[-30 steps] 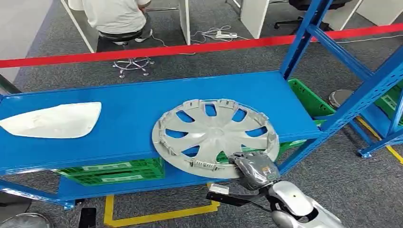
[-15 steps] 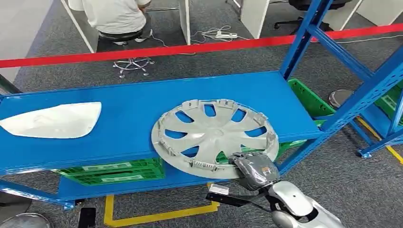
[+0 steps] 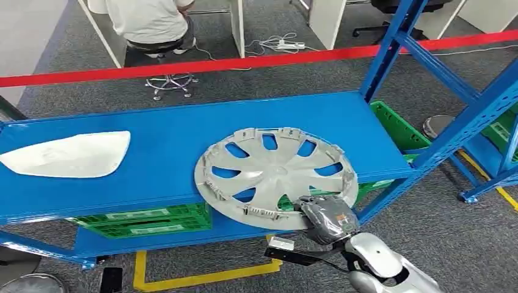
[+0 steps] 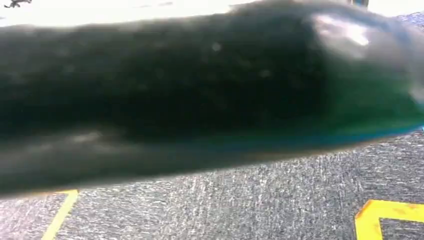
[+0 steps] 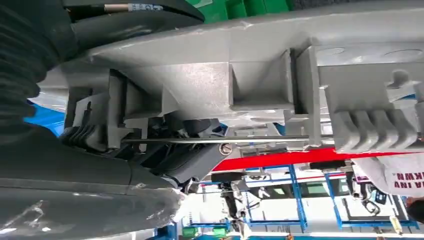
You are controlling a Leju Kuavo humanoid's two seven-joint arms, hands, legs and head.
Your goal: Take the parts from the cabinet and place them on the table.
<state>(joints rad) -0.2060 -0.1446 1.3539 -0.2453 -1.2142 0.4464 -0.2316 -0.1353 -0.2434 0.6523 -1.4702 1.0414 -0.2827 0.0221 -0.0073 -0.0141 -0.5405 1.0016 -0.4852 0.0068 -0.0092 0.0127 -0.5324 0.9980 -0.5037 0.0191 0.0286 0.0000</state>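
the right hand grips the hubcap by its near rim, where it overhangs the blue shelf, handy for lifting it away. the left hand's state cannot be told.

On the shelf, the wheel cover lies right of the flat panel, with crates underneath.

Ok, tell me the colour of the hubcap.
Silver-grey hubcap, clearest in the head view, on the blue shelf.
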